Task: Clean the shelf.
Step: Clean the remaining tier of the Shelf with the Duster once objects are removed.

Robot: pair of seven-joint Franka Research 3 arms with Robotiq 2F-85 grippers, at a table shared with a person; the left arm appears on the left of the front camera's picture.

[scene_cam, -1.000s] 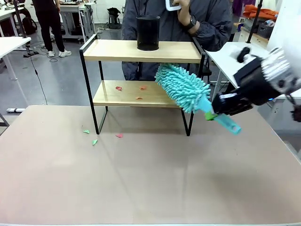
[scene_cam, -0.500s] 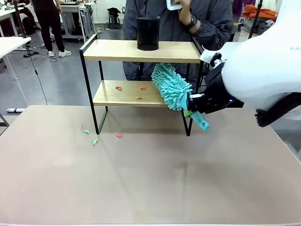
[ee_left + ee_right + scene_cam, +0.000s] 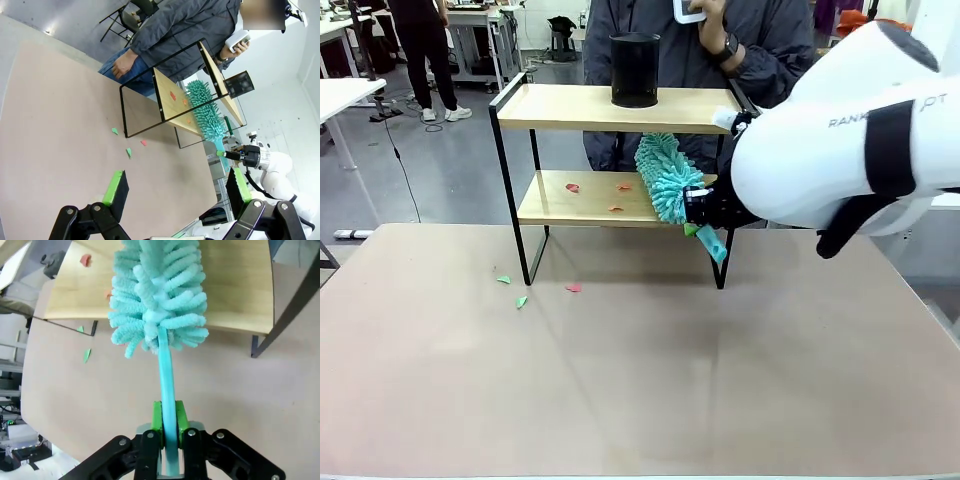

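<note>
Pinkish-beige, the table (image 3: pixel 640 390) fills the near ground. The white right arm (image 3: pixel 840 150) comes in from the right and reaches toward the middle. A person (image 3: pixel 760 50) in a dark jacket stands at the far side, behind the shelf (image 3: pixel 570 105). The shelf stands on the far half of the table, a little left of centre, with both wooden boards level in the black frame.

A teal duster (image 3: pixel 665 180) has its fluffy head over the right end of the lower board, tilted, with the handle running down and right off the front edge. A black cup (image 3: pixel 635 70) stands upright on the top board, near its middle.

The right gripper (image 3: pixel 169 417) is clamped on the duster's handle, with the green pads pressed to either side. The left gripper (image 3: pixel 176 186) hangs above the table with its fingers wide apart and nothing between them.

Three red scraps (image 3: pixel 572 187) lie on the lower board, left of the duster. Two green scraps (image 3: pixel 504 279) and a red one (image 3: pixel 574 287) lie on the table near the shelf's front left leg.
</note>
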